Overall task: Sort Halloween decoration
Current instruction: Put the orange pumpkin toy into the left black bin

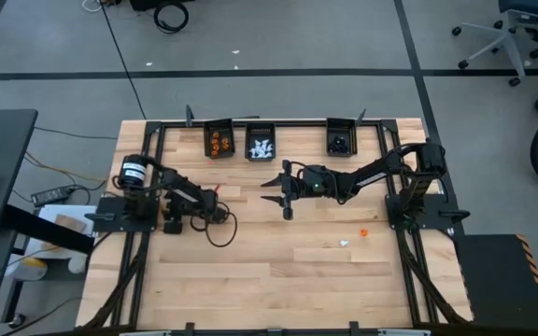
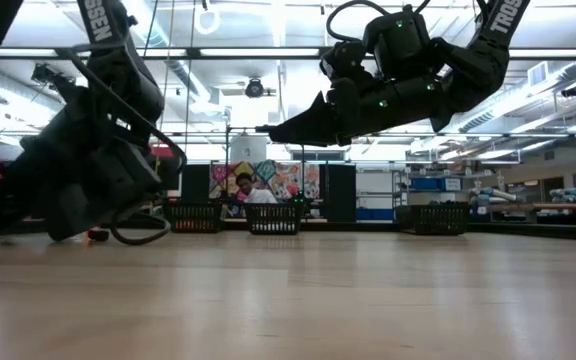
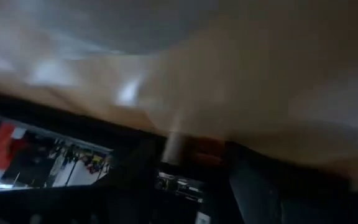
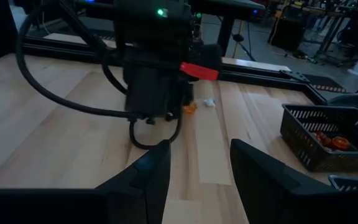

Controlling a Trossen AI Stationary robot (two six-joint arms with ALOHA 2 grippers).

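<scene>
The right gripper point(image 1: 278, 191) hovers open and empty mid-table; two loose trinkets, orange point(image 1: 363, 231) and probably white point(image 1: 344, 243), lie well apart from it.

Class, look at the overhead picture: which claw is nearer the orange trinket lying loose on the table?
The right claw. It hangs mid-table, with the orange trinket off toward the right arm's base and nearer the front edge. The left claw is moving, folded by its own base, farther away.

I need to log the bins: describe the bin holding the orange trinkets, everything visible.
The bin is a small black rectangular basket with mesh-like walls, seemingly plastic. It stands upright at the table's far edge, leftmost of three, open-topped, with several orange trinkets inside. No gripper touches it; it stands apart from the neighbouring bin of white pieces.
</scene>
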